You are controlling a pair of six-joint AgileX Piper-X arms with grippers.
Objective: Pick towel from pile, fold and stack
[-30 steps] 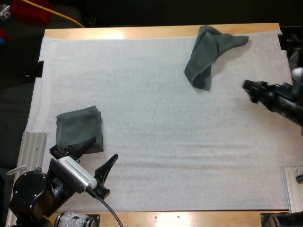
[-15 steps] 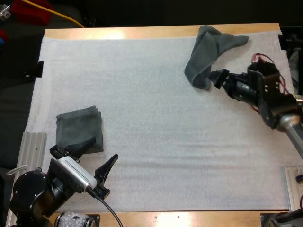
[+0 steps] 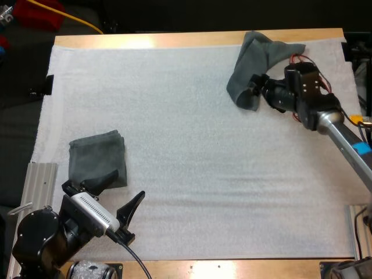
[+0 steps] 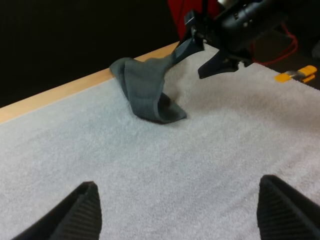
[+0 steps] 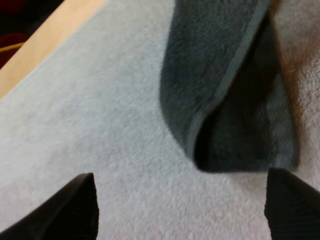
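Note:
A crumpled dark grey-green towel lies at the far right of the white mat. My right gripper is open at the towel's near end, its fingers apart and clear of the cloth. In the right wrist view the towel's folded end lies just beyond the open gripper. A folded towel rests at the near left. Just in front of it my left gripper stands open over bare mat. The left wrist view looks across the mat between the spread fingers to the crumpled towel and the right gripper.
The table's wooden far edge runs close behind the crumpled towel. Metal rails sit at the near left and near right of the mat. Bare mat spans the middle between the two towels.
My right arm has swung in from the right edge and moved left up to the crumpled towel's near end. The left arm and both towels have stayed put.

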